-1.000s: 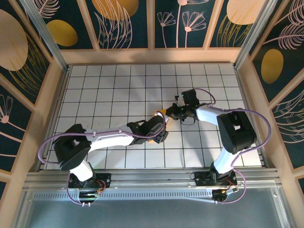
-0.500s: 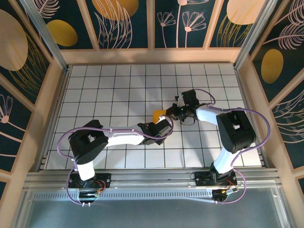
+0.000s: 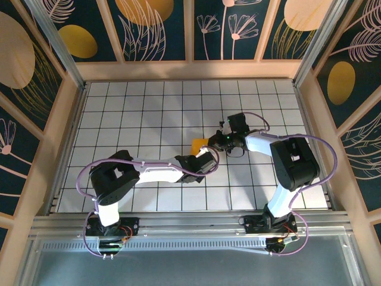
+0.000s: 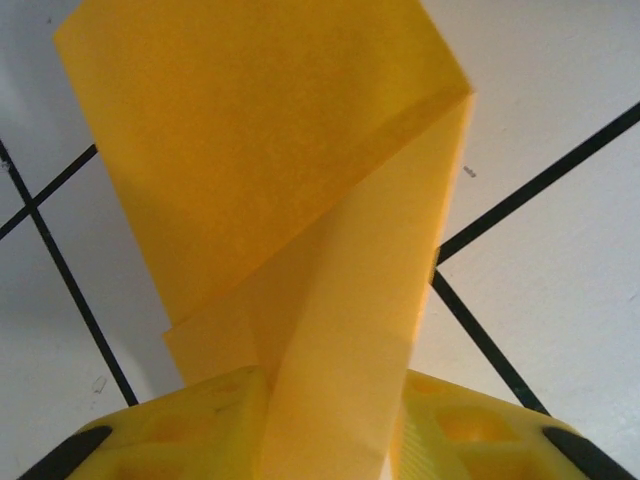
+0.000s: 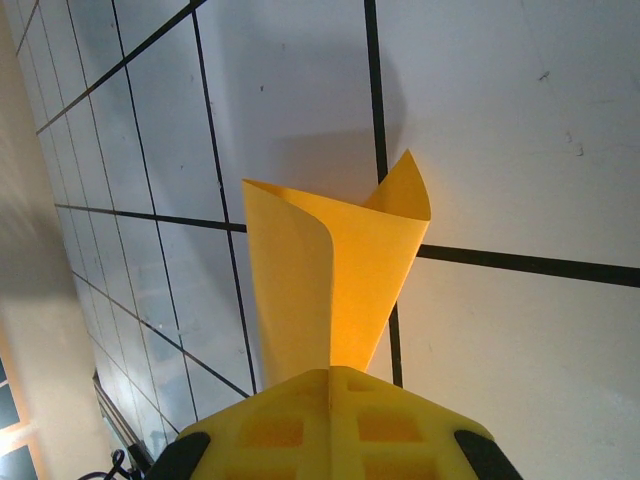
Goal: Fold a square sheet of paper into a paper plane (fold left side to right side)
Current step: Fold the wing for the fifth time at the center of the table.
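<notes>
- Your right gripper is clenched: its two yellow fingers meet along a thin seam, and the square sheet of paper comes straight out of that seam.
- Ahead of those fingers the sheet stands up off the tabletop, curled, with one side rolled over and a pointed corner at the top right.
- Your left gripper has its fingers apart, with a folded band of the sheet running down into the gap between them. Both fingers sit right against the band, but you cannot tell from these views whether they are pinching it.
- From above, the sheet shows as a small orange patch near the middle of the white gridded tabletop. The left gripper is at its near side and the right gripper just beside it on the right, so the two wrists are close together.
- You have open tiles on the far side and to the left of the sheet. The wooden walls are well apart from both grippers.
</notes>
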`<action>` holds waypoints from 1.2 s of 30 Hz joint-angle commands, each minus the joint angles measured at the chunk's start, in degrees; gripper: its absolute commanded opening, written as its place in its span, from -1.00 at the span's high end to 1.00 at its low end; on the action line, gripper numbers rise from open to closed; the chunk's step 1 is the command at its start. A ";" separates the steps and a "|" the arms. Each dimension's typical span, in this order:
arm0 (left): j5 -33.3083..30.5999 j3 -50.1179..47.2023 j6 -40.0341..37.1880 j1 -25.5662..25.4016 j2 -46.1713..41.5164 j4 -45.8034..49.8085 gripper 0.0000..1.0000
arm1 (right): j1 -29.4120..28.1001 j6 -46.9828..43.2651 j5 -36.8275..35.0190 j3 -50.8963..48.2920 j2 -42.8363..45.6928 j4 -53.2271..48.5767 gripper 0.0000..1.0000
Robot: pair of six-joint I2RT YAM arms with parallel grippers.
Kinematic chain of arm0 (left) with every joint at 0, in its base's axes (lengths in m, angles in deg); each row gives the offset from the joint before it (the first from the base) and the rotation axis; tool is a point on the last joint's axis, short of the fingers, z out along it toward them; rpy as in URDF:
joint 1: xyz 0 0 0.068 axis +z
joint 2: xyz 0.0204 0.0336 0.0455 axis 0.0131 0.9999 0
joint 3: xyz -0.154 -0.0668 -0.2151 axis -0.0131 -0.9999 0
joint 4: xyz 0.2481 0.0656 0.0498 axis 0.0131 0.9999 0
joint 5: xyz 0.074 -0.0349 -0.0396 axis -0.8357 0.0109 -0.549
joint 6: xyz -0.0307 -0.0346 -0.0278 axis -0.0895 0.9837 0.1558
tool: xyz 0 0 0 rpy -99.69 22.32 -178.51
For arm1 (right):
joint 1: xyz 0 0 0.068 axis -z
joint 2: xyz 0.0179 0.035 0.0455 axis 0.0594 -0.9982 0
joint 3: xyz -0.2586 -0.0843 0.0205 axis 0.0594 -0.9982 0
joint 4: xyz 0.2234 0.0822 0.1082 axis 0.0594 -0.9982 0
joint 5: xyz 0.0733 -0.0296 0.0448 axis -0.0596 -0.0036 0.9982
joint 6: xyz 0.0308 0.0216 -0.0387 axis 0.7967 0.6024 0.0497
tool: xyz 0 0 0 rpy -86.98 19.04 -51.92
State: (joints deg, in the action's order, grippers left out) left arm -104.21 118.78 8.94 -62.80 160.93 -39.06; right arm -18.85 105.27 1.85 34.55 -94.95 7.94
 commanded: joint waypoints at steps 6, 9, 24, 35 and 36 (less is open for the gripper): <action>-4.74 0.47 0.76 -0.60 0.09 1.00 0.52 | 0.37 0.01 0.30 0.94 -0.56 0.13 1.00; -4.17 0.38 0.86 -0.61 0.24 0.56 0.63 | 0.32 -0.11 0.37 0.87 -0.69 0.10 1.00; 0.16 1.91 0.56 -0.61 2.73 0.45 1.00 | 6.95 -5.46 -11.23 -1.69 9.90 -8.45 0.45; 14.97 8.30 2.71 2.87 4.32 2.72 1.00 | 12.53 -8.67 -15.19 -6.27 19.45 -11.64 0.34; 18.10 8.55 3.41 4.03 4.37 2.54 1.00 | 12.55 -8.87 -14.94 -6.67 19.74 -11.38 0.34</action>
State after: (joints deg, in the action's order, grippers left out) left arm -94.20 125.92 10.23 -61.29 164.88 -38.01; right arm -6.66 98.21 -11.75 29.36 -76.61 -1.87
